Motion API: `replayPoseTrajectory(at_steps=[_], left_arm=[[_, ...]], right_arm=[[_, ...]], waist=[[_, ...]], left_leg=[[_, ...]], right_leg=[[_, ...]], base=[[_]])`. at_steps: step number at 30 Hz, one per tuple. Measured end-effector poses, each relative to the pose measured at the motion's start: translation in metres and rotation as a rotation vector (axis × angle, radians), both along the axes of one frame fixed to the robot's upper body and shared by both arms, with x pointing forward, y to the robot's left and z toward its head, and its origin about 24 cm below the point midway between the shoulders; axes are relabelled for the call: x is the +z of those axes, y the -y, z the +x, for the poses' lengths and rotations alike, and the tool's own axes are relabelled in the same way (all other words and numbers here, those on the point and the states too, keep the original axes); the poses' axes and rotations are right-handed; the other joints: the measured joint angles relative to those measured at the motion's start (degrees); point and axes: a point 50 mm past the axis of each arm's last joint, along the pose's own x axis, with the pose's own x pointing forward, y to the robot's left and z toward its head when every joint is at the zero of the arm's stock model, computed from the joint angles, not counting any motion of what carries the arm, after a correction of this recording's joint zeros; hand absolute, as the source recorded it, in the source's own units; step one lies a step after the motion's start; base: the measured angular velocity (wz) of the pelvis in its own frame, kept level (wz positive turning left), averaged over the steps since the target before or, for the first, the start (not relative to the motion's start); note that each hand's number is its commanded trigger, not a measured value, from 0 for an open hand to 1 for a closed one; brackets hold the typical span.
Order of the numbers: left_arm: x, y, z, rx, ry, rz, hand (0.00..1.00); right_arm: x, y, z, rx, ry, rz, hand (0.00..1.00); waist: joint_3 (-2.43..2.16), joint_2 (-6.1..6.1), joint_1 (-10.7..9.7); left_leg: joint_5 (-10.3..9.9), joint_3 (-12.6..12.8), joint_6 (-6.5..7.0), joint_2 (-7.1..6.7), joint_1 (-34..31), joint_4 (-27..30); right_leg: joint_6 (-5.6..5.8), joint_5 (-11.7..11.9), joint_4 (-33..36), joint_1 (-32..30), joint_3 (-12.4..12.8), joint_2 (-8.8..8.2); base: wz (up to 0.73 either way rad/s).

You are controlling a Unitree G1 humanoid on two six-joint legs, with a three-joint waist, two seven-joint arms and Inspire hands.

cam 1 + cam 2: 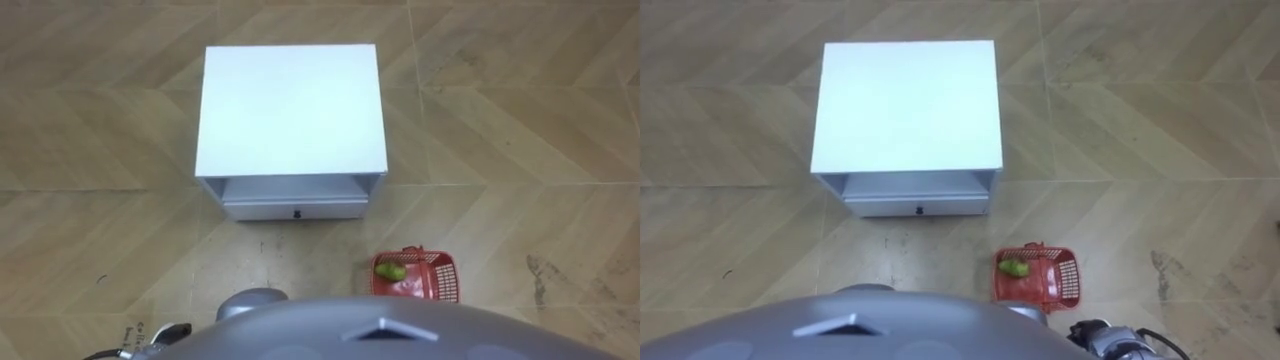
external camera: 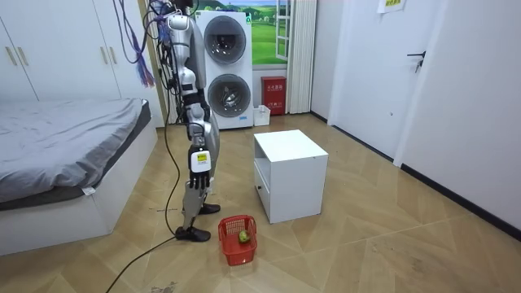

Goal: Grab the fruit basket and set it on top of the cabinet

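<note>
- The white cabinet (image 2: pixel 291 173) stood well ahead of the right hand (image 2: pixel 196 194), which hung at the robot's side with its fingers straight and loose.
- The red fruit basket (image 2: pixel 238 239) sat on the floor, below and slightly ahead of that hand, untouched.
- The left hand (image 1: pixel 150 338) showed low at the robot's left.
- A green fruit (image 2: pixel 242 237) lay in the basket.

The robot stands upright with its torso straight and its legs close together. Its right arm hangs straight down along its side, the wrist unbent. The right hand (image 2: pixel 198 185) dangles beside the leg, fingers loose and pointing down, holding nothing. A dark bit of the left arm pokes in at the left eye view's lower left edge
</note>
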Motion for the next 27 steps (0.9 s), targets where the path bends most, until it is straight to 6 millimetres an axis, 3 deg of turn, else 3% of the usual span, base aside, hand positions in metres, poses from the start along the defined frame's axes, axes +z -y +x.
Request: replayPoseTrajectory(at_steps=[8,13,16,20,22,23,24,25,26,27], left_arm=[[0.000,0.001,0.001,0.001,0.003,-0.003,0.00],[0.000,0.001,0.010,-0.005,0.022,-0.009,0.00],[0.000,-0.001,0.022,-0.012,0.047,-0.006,0.00],[0.002,-0.006,0.032,-0.018,0.072,0.005,0.00],[0.004,-0.012,0.036,0.006,0.099,0.017,0.00],[0.004,-0.014,0.037,0.003,0.105,0.022,0.00],[0.005,-0.018,0.038,0.002,0.114,0.030,0.00],[0.005,-0.020,0.033,0.026,0.111,0.036,0.00],[0.006,-0.022,0.029,0.036,0.106,0.040,0.00],[0.006,-0.023,0.022,0.045,0.095,0.045,0.00]], right_arm=[[0.000,0.000,-0.005,-0.018,0.005,-0.015,0.00],[0.000,0.001,-0.005,-0.051,0.014,-0.021,0.00],[0.001,0.005,0.002,-0.093,0.048,-0.043,0.00],[0.003,0.011,0.015,-0.108,0.094,-0.070,0.00],[0.005,0.013,0.024,-0.100,0.133,-0.083,0.00],[0.005,0.013,0.028,-0.098,0.145,-0.083,0.00],[0.006,0.013,0.032,-0.106,0.162,-0.084,0.00],[0.005,0.013,0.026,-0.119,0.150,-0.089,0.00],[0.005,0.014,0.025,-0.121,0.148,-0.091,0.00],[0.005,0.014,0.027,-0.119,0.158,-0.096,0.00]], waist=[[0.23,0.43,-0.03],[-0.22,0.82,-0.33],[-0.14,1.25,-0.37],[-0.02,1.06,-0.17],[-0.15,1.18,-0.14],[-0.16,1.35,-0.15],[0.20,0.75,-0.49],[0.10,0.38,-0.28],[-0.05,-0.28,0.12],[-0.28,-1.06,0.91]], left_leg=[[-0.02,0.08,0.02,0.13,-0.16,-0.38],[-0.09,0.38,0.35,0.38,-2.11,1.09],[-0.34,1.59,0.97,0.40,-4.57,3.50],[-0.04,4.20,1.52,0.07,-7.37,5.08],[0.15,6.27,2.88,0.20,-9.69,4.88],[0.03,6.95,3.50,0.45,-10.43,4.97],[-0.15,7.84,4.04,0.33,-11.26,5.41],[-0.15,8.14,4.30,-0.05,-11.38,5.66],[-0.14,8.58,4.37,-0.14,-11.41,5.68],[-0.14,9.49,4.39,-0.18,-11.99,6.04]], right_leg=[[0.00,0.00,1.04,-0.47,0.02,-0.03],[-0.12,-0.12,5.39,-4.12,0.04,-0.51],[-0.28,-0.69,11.14,-8.53,0.37,-1.56],[-0.27,-0.68,13.63,-12.29,1.63,-2.79],[0.18,-0.39,14.65,-14.73,2.08,-3.35],[0.34,-0.66,16.11,-15.71,1.98,-3.84],[0.63,-1.51,23.24,-17.84,0.94,-5.53],[0.39,-1.56,31.05,-17.96,0.47,-7.23],[0.30,-1.58,34.25,-17.62,0.90,-7.83],[0.32,-1.47,39.21,-16.65,2.54,-8.65]], base=[[0.00],[-0.01],[-0.03],[-0.22],[-0.31],[-0.17],[-0.05],[-0.08],[-0.31],[-0.35]])
